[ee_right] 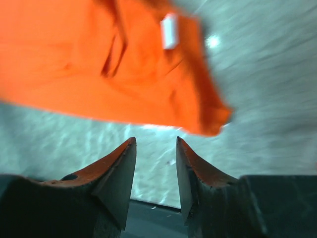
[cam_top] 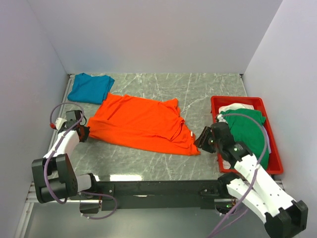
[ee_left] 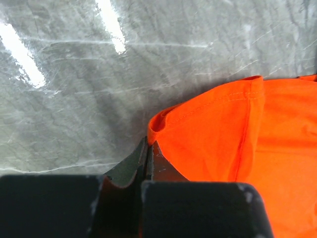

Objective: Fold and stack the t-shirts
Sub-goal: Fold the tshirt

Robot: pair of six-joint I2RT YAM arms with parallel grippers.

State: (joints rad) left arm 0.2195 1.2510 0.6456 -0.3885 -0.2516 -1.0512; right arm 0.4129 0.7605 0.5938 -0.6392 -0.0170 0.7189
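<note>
The bright orange t-shirt (cam_top: 141, 123) lies spread flat in the middle of the table. My left gripper (cam_top: 85, 133) is shut on its near left corner; in the left wrist view the jaws (ee_left: 148, 144) pinch the hem of the orange cloth (ee_left: 223, 134). My right gripper (cam_top: 202, 141) is open and empty just off the shirt's near right corner; in the right wrist view it (ee_right: 154, 141) sits short of the orange edge (ee_right: 99, 74). The teal blue t-shirt (cam_top: 90, 88) lies folded at the back left. The green t-shirt (cam_top: 247, 130) and the white one (cam_top: 234, 107) lie in the tray.
The red plastic tray (cam_top: 276, 161) stands at the right, next to my right arm. White walls close the table at the back and on both sides. The grey marble tabletop (cam_top: 148, 161) shows between the shirt and the arm bases.
</note>
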